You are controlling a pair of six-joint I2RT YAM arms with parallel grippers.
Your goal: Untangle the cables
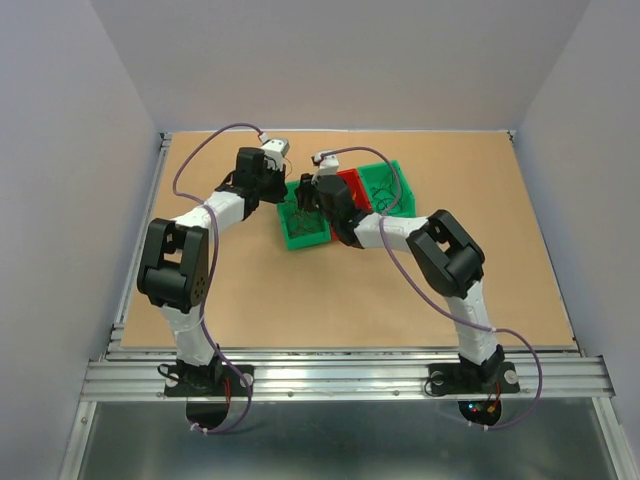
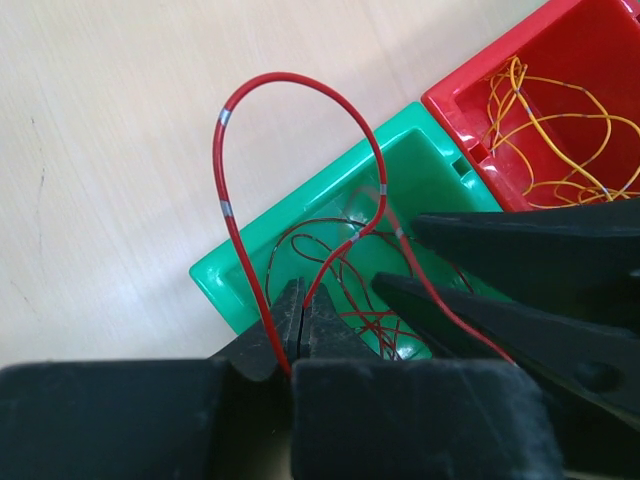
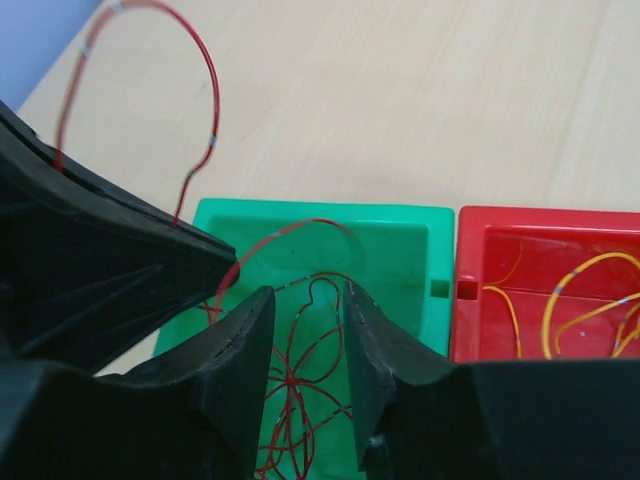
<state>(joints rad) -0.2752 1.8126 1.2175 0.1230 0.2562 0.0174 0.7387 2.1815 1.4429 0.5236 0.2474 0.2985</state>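
One red cable (image 2: 222, 160) is the matter in hand. The left hand (image 2: 302, 312) is closed tight on it, fingers pressed together. From the pinch the strand rises in a tall loop toward twelve o'clock, then drops back into the green bin (image 2: 310, 200). The other red cables (image 3: 295, 400) lie in a loose clump on that bin's floor, and the lifted strand seems to run down into them (where it ends I cannot tell). The right hand (image 3: 308, 310) hangs over the same bin with its fingers partway apart. A few red strands pass through the gap, but nothing looks clamped. At about two o'clock from the green bin in the left wrist view, touching it, stands the red bin (image 2: 560, 40) with the yellow cables (image 2: 545, 120) inside. Both bins rest on the table (image 2: 120, 150).

By my judgement this is the separating step, with one strand to be drawn free of the red clump. The next move calls for the right hand to close on the clump, or on the loop's lower run. It would hold that down while the left hand lifts away slowly, since such thin curls snag and could drag the whole clump up.
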